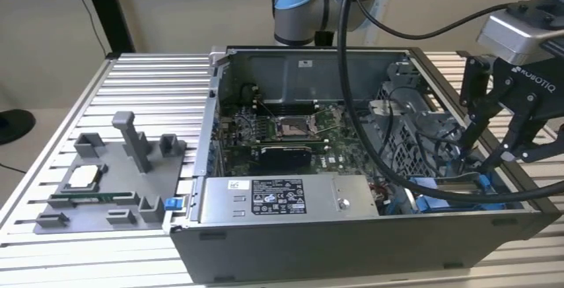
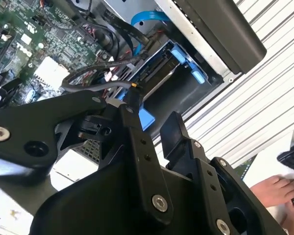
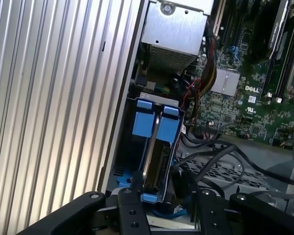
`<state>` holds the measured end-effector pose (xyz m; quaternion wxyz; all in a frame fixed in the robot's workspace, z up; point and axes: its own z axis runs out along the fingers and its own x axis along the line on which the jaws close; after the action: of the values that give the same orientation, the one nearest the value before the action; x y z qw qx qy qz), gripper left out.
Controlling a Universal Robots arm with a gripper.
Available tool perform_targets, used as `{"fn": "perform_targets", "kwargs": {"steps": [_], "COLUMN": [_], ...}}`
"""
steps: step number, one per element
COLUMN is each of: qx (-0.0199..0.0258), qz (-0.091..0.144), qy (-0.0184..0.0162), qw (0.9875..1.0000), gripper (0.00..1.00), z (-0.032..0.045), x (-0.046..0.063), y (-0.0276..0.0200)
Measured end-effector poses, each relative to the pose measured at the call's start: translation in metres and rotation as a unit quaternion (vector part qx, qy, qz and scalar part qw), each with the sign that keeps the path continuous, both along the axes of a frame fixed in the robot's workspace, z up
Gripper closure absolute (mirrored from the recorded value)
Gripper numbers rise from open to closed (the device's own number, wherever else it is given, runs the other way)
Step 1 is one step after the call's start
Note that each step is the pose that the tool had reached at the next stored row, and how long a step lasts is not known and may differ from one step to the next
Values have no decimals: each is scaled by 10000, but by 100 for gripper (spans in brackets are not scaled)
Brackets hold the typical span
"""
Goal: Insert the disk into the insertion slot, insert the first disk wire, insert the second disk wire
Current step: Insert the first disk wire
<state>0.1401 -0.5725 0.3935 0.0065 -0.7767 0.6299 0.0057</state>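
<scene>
In the exterior view an open computer case (image 1: 291,255) sits on a slatted table (image 1: 141,76), with a grey fixture (image 1: 115,182) at middle left. A labelled power supply box (image 1: 282,199) lies along the case's front wall, the motherboard (image 1: 291,136) behind it. A thick black cable (image 1: 352,103) sweeps down across the case toward the lower right. There the gripper (image 1: 492,164) reaches in beside a perforated cage (image 1: 414,129), over the blue pieces of the insertion slot (image 1: 440,203).

In the second wrist view grey wires (image 2: 88,85) cross just above the black fingers (image 2: 132,112), and a blue cable (image 2: 147,17) curls at the top. A person's hand (image 2: 274,188) rests at lower right, outside the case.

In the first wrist view the disk (image 3: 156,152) stands on edge in the slot at lower centre, its blue frame upward in the frame. The pincer sits open, a finger on each side of the disk's near end, not clamping it. Loose black wires (image 3: 210,152) lie close on the right.
</scene>
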Motion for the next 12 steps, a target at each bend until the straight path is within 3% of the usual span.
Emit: {"fn": "perform_targets", "kwargs": {"steps": [6,12], "qx": [13,14], "qz": [49,119], "qy": [-41,-139], "qw": [10000,9998], "gripper": [0,0], "z": [-1,-11], "x": [-51,-85], "y": [57,69]}}
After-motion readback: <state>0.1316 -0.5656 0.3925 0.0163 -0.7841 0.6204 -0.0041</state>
